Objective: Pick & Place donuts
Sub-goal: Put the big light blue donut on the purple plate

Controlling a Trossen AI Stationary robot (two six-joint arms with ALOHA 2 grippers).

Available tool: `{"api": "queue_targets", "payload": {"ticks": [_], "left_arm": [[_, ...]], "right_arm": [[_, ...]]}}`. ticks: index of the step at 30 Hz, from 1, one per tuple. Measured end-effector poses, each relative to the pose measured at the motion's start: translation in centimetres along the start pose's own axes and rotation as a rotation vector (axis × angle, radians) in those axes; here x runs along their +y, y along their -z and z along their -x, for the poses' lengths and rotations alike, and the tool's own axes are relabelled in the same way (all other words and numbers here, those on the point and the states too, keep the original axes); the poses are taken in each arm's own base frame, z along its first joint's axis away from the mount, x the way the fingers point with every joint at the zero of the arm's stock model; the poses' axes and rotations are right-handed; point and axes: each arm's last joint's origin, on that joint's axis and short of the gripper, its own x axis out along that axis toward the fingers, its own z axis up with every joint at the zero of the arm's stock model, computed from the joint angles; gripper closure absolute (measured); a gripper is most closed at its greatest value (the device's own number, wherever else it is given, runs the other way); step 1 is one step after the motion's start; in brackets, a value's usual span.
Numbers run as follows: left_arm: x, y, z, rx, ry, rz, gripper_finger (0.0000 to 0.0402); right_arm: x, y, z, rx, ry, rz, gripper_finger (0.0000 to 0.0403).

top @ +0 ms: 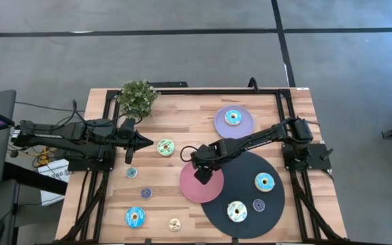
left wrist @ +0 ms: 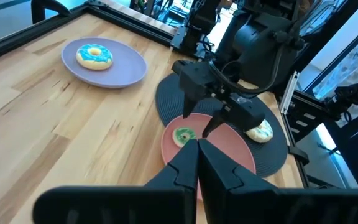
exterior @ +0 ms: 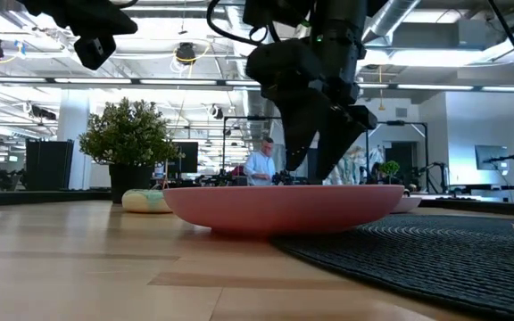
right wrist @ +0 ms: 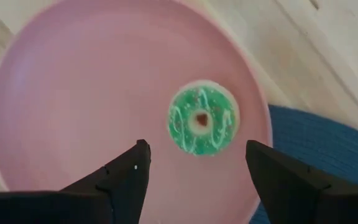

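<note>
Item: right gripper (right wrist: 194, 168). It hangs over the pink plate (top: 213, 190) at the lower centre of the high view, fingers spread wide and released, holding nothing. The green donut (right wrist: 202, 117) lies flat on that plate, between and just beyond the fingertips in the right wrist view.

Item: left gripper (top: 144, 143). It sits at centre left of the high view, fingers clenched and empty, pointing at a pale green donut (top: 165, 146) just beside it on the wood.

Item: remaining donuts. You have one blue on the lilac plate (top: 243, 126) at upper centre, two large ones and a small purple one on the black disc (top: 278, 204) at lower right, and four loose on the wood at lower left (two small, one blue, one yellow).

Item: risks, as I judge them.
- The green donut lies near the plate's rim; if you lift the right arm at a slant, a fingertip could clip it and push it off.
- The plate overlaps the disc's edge, so a nudge may tip or slide it.
- The two arms are close at mid-table; reaching for the pale green donut could bring them together.
</note>
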Motion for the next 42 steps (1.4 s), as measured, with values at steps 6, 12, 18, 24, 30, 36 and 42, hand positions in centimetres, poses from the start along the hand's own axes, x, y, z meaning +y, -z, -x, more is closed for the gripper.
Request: {"api": "queue_targets", "payload": {"ticks": [6, 12, 18, 24, 30, 36, 42], "left_arm": [[0.0, 0.0, -0.3, 0.004, -0.002, 0.0, 0.0363], [0.1, 0.3, -1.5, 0.033, -0.072, 0.025, 0.0277], [0.6, 0.4, -3.5, -0.01, -0.247, 0.098, 0.02], [0.4, 0.6, -5.9, -0.015, -0.252, 0.197, 0.018], [0.1, 0.0, -8.9, 0.096, -0.412, 0.265, 0.018], [0.3, -1.1, -12.3, 0.289, -0.603, 0.393, 0.018], [1.5, -0.6, -15.5, 0.56, -0.772, 0.492, 0.018]], "right_arm": [[-0.5, 0.4, 4.1, -0.063, -0.036, 0.062, 0.0157], [-2.5, 3.7, 8.2, -0.168, 0.007, 0.116, 0.0191], [-5.7, 10.9, 9.3, -0.195, 0.012, 0.073, 0.0221], [-8.9, 16.6, 9.8, -0.222, 0.006, -0.087, 0.0247], [-10.5, 19.6, 10.0, -0.228, -0.05, -0.053, 0.0279], [-12.2, 20.8, 10.0, -0.223, -0.056, -0.021, 0.0297], [-13.4, 21.4, 10.2, -0.217, -0.051, 0.001, 0.0301]]}}
